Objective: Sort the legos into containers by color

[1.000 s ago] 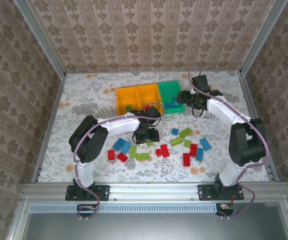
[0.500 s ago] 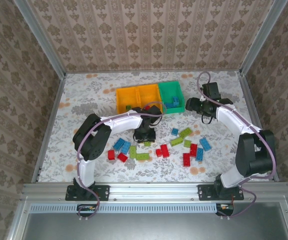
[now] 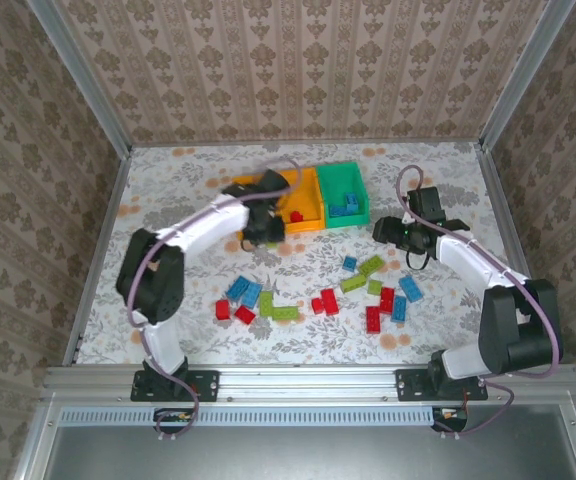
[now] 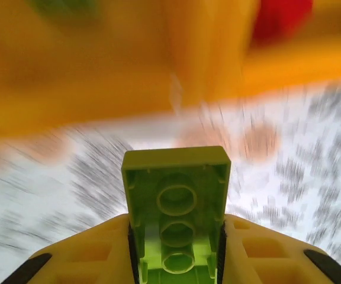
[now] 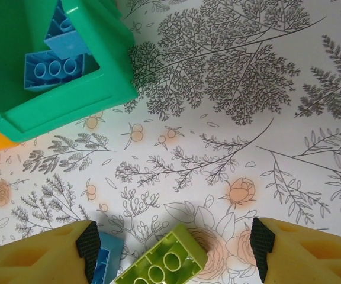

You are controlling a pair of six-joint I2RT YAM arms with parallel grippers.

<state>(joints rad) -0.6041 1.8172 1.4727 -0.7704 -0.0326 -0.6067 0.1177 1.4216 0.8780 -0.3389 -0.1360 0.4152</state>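
The left claw (image 4: 176, 226) clamps a lime brick (image 4: 176, 171) between its yellow fingers (image 4: 87, 251). The brick's hollow underside faces the wrist camera, and its long axis runs straight out past the fingertips toward the blurred orange bins (image 4: 99, 71) ahead. From above, this claw (image 3: 255, 226) hangs at the near edge of the orange bins (image 3: 313, 192), one of which holds a red brick (image 3: 295, 216).

The right claw (image 5: 170, 248) stands wide and holds nothing, over the flowered table (image 5: 265, 89). Between its fingers lies a second lime piece (image 5: 161, 263), hollow underside up, its long axis slanting from lower left to upper right, with a blue brick (image 5: 106, 257) just beside it at the left finger. The green bin (image 5: 70, 100), up and left, holds blue bricks (image 5: 55, 66). From above, the right claw (image 3: 388, 231) sits right of the green bin (image 3: 340, 176). Loose red, blue and lime bricks (image 3: 328, 302) are scattered between the arms.
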